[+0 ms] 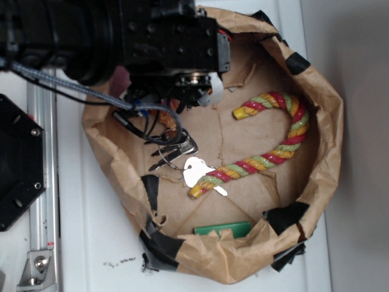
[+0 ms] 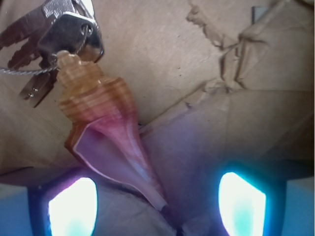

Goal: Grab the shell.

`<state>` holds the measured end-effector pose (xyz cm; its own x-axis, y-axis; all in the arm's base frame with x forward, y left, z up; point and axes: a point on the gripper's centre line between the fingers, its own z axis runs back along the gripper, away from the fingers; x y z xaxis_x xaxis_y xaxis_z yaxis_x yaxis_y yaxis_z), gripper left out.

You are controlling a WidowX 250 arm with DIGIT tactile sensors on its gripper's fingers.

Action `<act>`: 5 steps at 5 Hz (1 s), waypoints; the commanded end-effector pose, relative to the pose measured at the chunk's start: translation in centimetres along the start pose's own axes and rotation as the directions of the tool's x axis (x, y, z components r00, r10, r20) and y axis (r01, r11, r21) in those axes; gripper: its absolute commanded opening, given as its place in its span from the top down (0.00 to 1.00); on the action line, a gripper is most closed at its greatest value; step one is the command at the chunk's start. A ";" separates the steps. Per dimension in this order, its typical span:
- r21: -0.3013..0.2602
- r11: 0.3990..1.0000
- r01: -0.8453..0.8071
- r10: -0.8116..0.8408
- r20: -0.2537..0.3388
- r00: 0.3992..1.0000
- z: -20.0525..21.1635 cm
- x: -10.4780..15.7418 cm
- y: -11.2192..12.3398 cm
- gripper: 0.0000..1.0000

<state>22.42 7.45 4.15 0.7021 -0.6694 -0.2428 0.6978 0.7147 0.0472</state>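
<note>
Shell lies diagonal in wrist view, pointed tip toward gripper, gripper spread wide, empty.

One shell, one key bunch, one striped rope cane, one green flat piece, one brown paper nest, all on one tabletop.

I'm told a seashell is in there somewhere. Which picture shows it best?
The wrist view. The shell fills the middle of it, spiral end touching the keys, pointed tip toward the tool. In the exterior view the robot's arm covers that spot, so no shell can be made out.
</note>
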 end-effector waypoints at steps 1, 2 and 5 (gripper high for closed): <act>0.047 0.999 0.009 -0.010 0.021 1.000 0.8 0.9 0.2 0.00; 0.047 0.999 0.009 -0.010 0.021 1.000 0.8 0.9 0.2 0.00; 0.075 0.997 -0.001 -0.010 0.148 0.989 -0.5 2.8 -1.6 0.00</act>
<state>22.57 5.18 2.14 0.7175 -0.6852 -0.1252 0.6954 0.7149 0.0726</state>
